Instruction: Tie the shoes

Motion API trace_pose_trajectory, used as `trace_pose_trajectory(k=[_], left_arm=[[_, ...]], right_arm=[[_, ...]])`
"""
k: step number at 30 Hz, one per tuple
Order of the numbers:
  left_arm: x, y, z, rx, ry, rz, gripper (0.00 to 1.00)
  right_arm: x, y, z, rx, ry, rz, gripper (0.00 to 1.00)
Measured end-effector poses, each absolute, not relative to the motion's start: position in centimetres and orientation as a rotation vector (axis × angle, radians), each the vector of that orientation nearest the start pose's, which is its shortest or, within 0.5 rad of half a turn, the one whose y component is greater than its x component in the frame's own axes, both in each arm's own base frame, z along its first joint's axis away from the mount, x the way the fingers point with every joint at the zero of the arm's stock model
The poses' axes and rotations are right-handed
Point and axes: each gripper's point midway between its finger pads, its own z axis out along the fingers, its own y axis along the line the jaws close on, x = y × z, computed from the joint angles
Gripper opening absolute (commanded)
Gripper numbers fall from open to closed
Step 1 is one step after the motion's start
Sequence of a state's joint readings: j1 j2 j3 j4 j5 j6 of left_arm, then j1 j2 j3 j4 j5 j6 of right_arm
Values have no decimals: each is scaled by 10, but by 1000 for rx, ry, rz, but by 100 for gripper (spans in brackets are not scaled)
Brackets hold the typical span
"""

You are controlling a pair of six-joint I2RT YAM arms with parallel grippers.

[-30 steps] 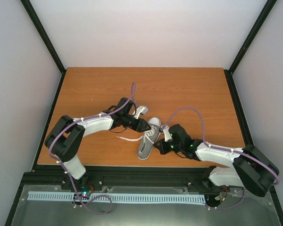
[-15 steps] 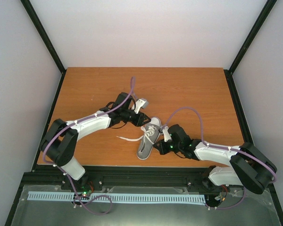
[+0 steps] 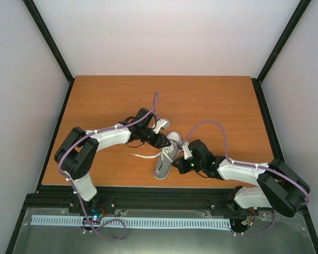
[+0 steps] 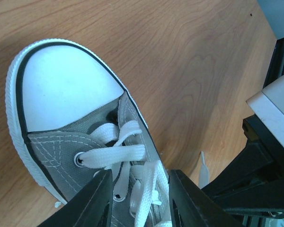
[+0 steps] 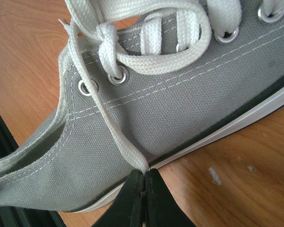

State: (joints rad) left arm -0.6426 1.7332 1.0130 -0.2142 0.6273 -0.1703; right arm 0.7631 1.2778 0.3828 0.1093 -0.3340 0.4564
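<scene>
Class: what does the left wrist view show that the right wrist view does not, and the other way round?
Left wrist only: the white toe cap, with the open left gripper straddling the laces. Right wrist only: a knot by the top eyelets, and the right gripper shut on one lace strand. Both: the grey sneaker on the wooden table.

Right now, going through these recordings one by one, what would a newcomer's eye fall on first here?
A small grey sneaker with a white toe cap lies near the front edge of the wooden table, with both arms bent in toward it. The right gripper is pinched shut on a white lace down by the sneaker's sole. The left gripper hangs open over the laced top, just behind the toe cap.
</scene>
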Motion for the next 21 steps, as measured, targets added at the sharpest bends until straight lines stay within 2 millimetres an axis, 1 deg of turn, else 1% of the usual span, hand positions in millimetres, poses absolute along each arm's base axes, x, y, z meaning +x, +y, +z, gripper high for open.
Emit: trace_pose_trajectory(k=[10, 21], left_arm=[[265, -325, 83, 877, 2479, -1110, 28], [261, -322, 81, 874, 2503, -1104, 28]], right_arm=[[186, 256, 45, -558, 2465, 945, 3], [187, 256, 44, -558, 2466, 944, 3]])
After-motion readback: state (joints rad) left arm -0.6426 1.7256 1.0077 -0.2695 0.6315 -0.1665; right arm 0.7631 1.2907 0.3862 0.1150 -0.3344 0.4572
